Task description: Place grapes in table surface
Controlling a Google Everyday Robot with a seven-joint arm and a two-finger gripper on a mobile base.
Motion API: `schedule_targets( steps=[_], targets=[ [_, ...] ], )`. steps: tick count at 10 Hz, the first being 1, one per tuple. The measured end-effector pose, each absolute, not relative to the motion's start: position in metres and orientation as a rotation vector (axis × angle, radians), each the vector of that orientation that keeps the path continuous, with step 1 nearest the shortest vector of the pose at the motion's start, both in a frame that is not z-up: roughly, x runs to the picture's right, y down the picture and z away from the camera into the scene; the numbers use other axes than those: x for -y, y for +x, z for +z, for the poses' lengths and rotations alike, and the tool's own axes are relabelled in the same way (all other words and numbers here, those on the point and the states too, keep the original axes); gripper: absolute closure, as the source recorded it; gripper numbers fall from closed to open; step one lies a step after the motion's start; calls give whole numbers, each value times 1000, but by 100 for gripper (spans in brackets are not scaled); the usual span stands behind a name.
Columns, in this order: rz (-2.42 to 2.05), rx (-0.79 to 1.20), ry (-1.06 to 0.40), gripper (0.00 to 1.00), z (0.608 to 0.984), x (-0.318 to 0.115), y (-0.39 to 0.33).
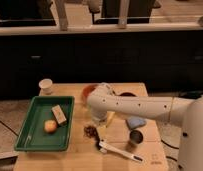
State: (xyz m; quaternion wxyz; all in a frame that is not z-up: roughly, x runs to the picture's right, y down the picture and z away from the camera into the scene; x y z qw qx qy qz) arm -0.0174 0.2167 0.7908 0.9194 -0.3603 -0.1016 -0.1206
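The grapes (90, 131), a small dark reddish-purple cluster, lie on the light wooden table surface (70, 156) near its middle front, just right of the green tray. My white arm reaches in from the right. Its gripper (98, 120) points down, just above and slightly right of the grapes. The wrist hides the gripper's tip, so I cannot tell whether it touches the grapes.
A green tray (25, 140) at the left holds an orange fruit (50, 126) and a tan block (58, 114). A white cup (45, 85) stands at the back left. A metal cup (136, 137), a blue cloth (137, 122) and a white utensil (120, 151) lie to the right.
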Motion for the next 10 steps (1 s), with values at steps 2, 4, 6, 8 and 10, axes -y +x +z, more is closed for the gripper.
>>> schedule_targets(
  steps=[2,4,6,8,10],
  targets=[
    [-197,210,-729,20,795,-220,-23],
    [-155,209,-726,20,801,-224,-27],
    [-130,210,-730,20,806,-229,-30],
    [-107,209,-739,20,813,-235,-31],
    [-87,205,-751,27,818,-241,-30]
  ],
)
